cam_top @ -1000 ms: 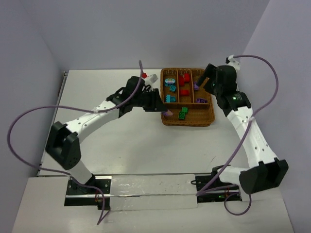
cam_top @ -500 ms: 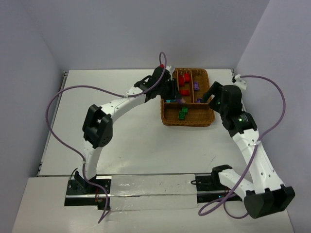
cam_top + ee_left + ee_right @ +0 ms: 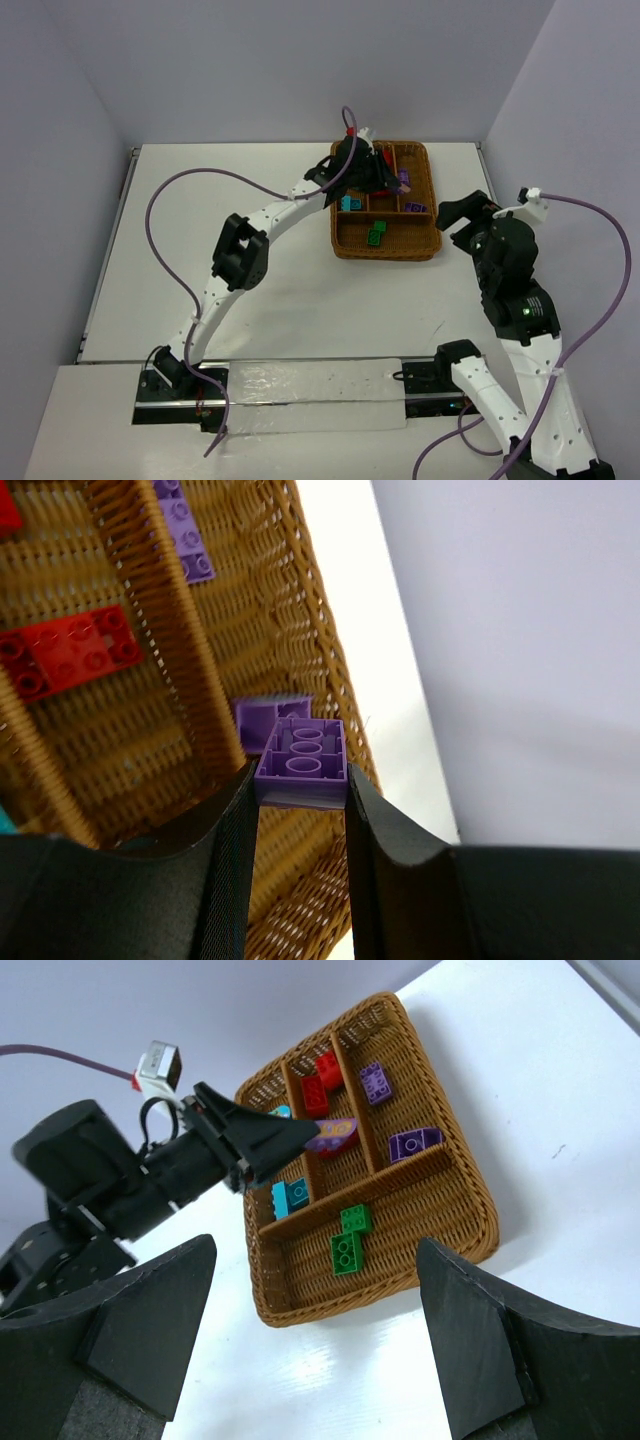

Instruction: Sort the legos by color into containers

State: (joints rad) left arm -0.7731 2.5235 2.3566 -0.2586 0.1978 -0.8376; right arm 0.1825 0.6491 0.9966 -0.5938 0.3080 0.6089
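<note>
Left gripper (image 3: 299, 785) clamped on small purple studded plastic brick (image 3: 300, 755), frame centre, hanging over the brown woven wicker tray (image 3: 250, 630) slot holding other purple bricks (image 3: 180, 540). Likely light, rigid, slick-sided; pinch the flat opposite walls. Right gripper (image 3: 315, 1250) jaws apart, empty.

**Purple brick pinched over the tray**

The gripper (image 3: 300, 790) clamps a purple brick (image 3: 301, 763) between its dark fingers (image 3: 232, 850), hollow underside toward the camera. Below lies the wicker tray (image 3: 322, 675). A second purple piece (image 3: 266, 720) sits just behind the held one, a third (image 3: 182, 535) farther along that slot, and a red brick (image 3: 70, 652) across the divider. White table (image 3: 345, 600) lies beyond.
</note>
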